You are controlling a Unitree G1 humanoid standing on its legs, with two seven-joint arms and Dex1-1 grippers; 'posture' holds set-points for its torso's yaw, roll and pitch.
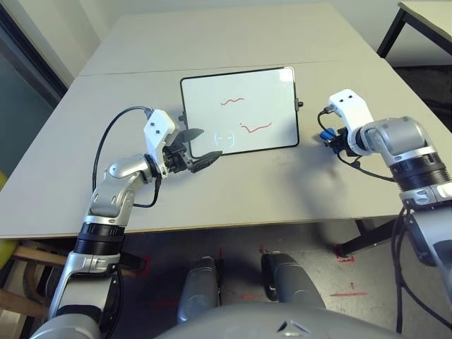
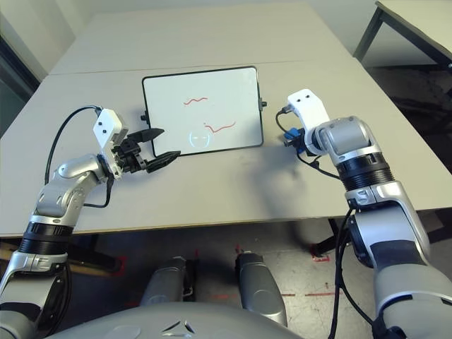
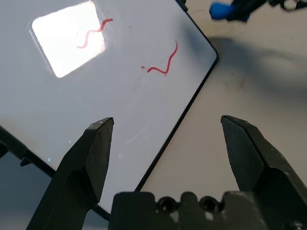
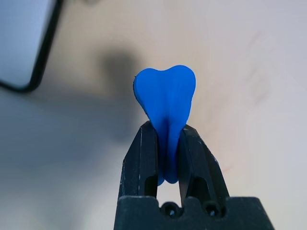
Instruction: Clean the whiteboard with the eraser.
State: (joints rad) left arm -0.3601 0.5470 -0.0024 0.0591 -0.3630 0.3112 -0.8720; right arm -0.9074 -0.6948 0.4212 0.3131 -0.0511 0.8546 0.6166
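Note:
The whiteboard [image 1: 240,109] lies flat in the middle of the table, with two red squiggles and a faint bluish smiley near its front edge. My left gripper [image 1: 196,147] is open at the board's front left corner, its two fingers [image 3: 91,153] spread over the black frame. Right of the board, above the table, my right gripper [image 4: 166,143] is shut on the bright blue eraser [image 4: 166,98], which is squeezed at its middle. The eraser [image 1: 327,135] shows as a blue spot under the right wrist.
The grey table [image 1: 212,191] has a seam running across behind the board. A second table [image 1: 424,21] with black legs stands at the far right. Bare tabletop lies in front of the board and between my arms.

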